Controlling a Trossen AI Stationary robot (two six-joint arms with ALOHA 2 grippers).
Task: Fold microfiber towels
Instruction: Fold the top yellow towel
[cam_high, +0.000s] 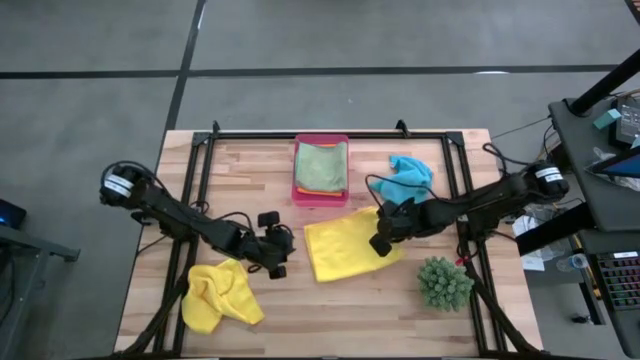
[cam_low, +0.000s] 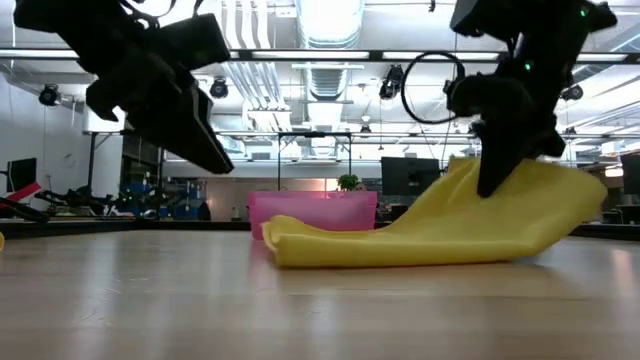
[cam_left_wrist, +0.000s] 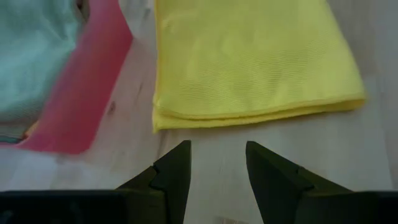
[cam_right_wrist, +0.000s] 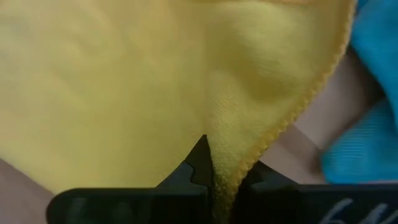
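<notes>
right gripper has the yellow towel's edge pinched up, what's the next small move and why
Probably carry that edge across toward the left gripper and lay it down. The right gripper is shut on the raised right edge of the flat yellow microfiber towel, whose far side still rests on the wooden table; the left gripper waits open.

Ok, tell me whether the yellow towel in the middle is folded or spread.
Folded once: the yellow microfiber towel shows doubled layers along its edge, one corner lifted by the right gripper.

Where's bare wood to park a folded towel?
Free: the near strip between the crumpled yellow towel and plant; the far left corner beside the pink tray. Crowded: mid-table, where the right claw pinches the flat yellow towel, turquoise towel behind.
</notes>
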